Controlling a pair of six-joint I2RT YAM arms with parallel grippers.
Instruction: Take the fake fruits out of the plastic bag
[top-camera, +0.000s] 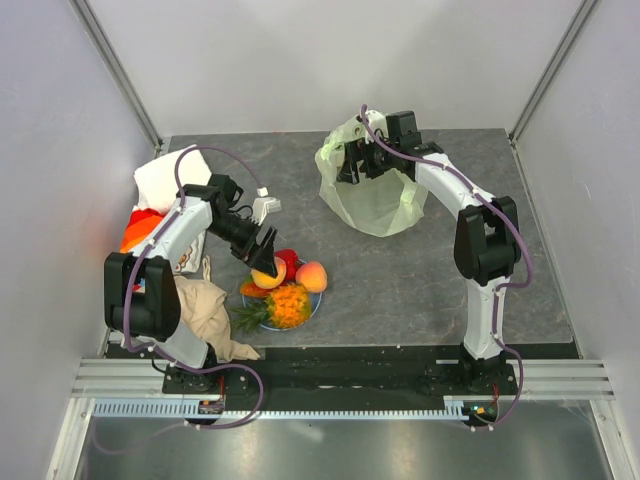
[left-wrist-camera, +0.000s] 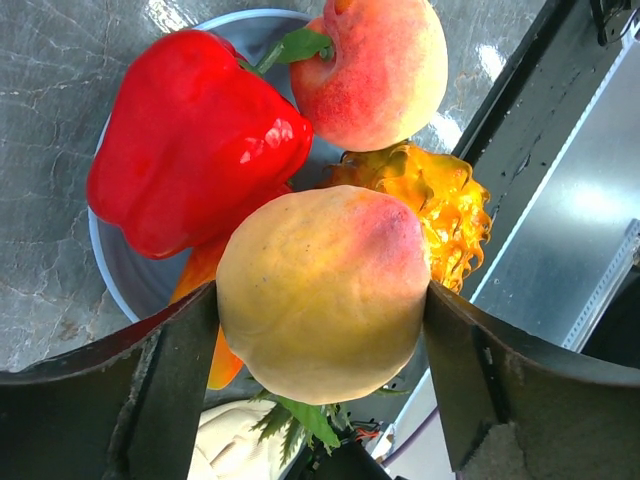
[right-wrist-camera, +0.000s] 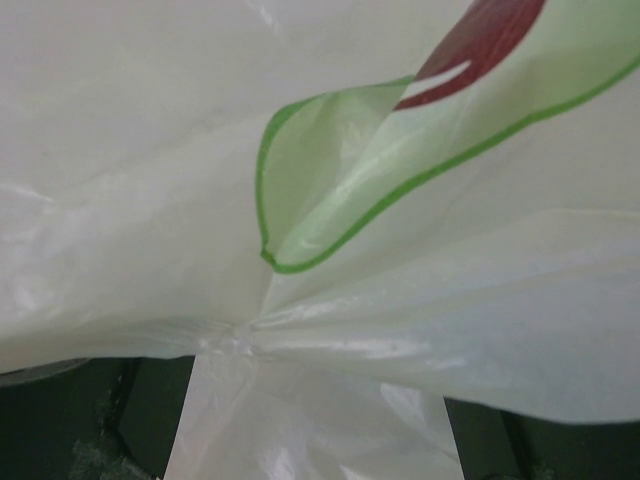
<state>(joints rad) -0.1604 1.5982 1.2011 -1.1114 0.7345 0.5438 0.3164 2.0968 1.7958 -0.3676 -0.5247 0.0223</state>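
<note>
My left gripper (top-camera: 268, 268) (left-wrist-camera: 322, 290) hangs just above the light-blue plate (top-camera: 313, 303) (left-wrist-camera: 110, 270). Its fingers press both sides of a yellow-orange round fruit (top-camera: 268, 276) (left-wrist-camera: 320, 290). On the plate lie a red pepper (top-camera: 288, 260) (left-wrist-camera: 190, 140), a peach (top-camera: 311, 276) (left-wrist-camera: 375, 70) and an orange pineapple (top-camera: 288, 305) (left-wrist-camera: 440, 200). The pale green plastic bag (top-camera: 375, 205) (right-wrist-camera: 320, 150) stands at the back right. My right gripper (top-camera: 350, 163) (right-wrist-camera: 318, 400) is at its rim, jaws wide, with bag film bunched between them. The bag's inside is in view.
A beige cloth (top-camera: 205, 315) lies by the left arm's base, close to the plate. A white cloth (top-camera: 160, 180) and an orange-red item (top-camera: 140, 230) sit at the far left. The black rail of the table's near edge (top-camera: 330, 360) runs just in front of the plate.
</note>
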